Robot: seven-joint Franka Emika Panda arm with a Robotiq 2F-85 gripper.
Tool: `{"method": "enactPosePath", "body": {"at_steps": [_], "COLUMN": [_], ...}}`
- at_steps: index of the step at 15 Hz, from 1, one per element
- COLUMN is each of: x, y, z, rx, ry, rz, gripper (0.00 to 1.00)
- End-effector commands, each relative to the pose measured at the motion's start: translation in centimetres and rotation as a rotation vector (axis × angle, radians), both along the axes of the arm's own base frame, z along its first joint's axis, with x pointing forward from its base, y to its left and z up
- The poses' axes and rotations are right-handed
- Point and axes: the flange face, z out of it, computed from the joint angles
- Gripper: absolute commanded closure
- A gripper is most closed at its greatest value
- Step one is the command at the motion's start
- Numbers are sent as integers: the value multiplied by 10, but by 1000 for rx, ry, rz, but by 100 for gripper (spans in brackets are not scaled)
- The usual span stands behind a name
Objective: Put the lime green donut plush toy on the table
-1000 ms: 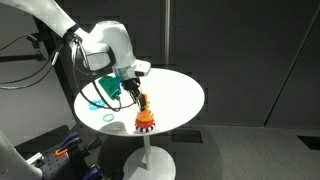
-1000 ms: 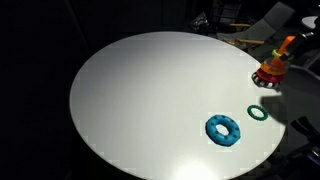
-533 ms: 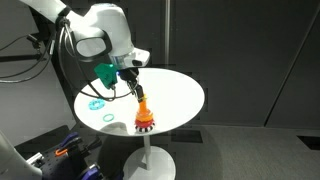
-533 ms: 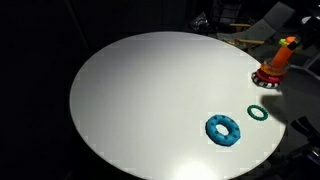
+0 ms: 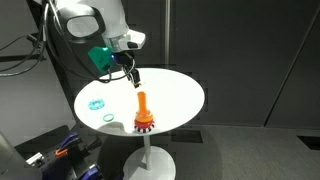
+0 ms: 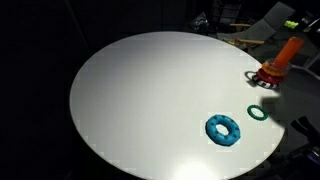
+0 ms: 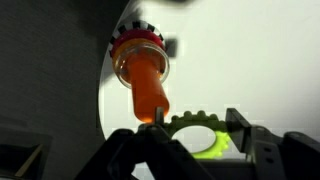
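Note:
In the wrist view my gripper (image 7: pixel 196 134) is shut on the lime green donut plush toy (image 7: pixel 212 147), a small toothed yellow-green ring held between the two dark fingers. The orange peg (image 7: pixel 147 85) on its red toothed base (image 7: pixel 137 45) stands just below and beside the ring, which is off the peg's tip. In an exterior view the gripper (image 5: pixel 130 74) hangs above the orange peg (image 5: pixel 142 104) on the round white table (image 5: pixel 175 95); the ring is too small to make out there. The peg (image 6: pixel 288 52) also shows at the table's (image 6: pixel 140 100) far right edge.
A thick cyan ring (image 5: pixel 96 103) and a thin teal ring (image 5: pixel 107 118) lie on the table left of the peg; both show in the other exterior view, the thick ring (image 6: pixel 224 129) and the thin ring (image 6: pixel 259 113). The white pedestal (image 5: pixel 150 155) stands below. Dark surroundings.
The gripper has risen up and away from the peg, lifting the lime green ring off it. The peg's upper part now stands bare; the cyan and teal rings have not moved.

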Motion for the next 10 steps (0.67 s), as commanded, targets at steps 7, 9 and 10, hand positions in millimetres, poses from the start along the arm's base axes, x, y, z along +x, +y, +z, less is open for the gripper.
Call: {"method": "enactPosePath", "body": {"at_steps": [7,9,10], "x": [-13,-17,-19], "y": [42,46,47], "z": [-23,-36,-43], "rx": [71,61,57], "ry": [134,151,159], "rz": [122,127,127], "gripper": [62,62,62]}}
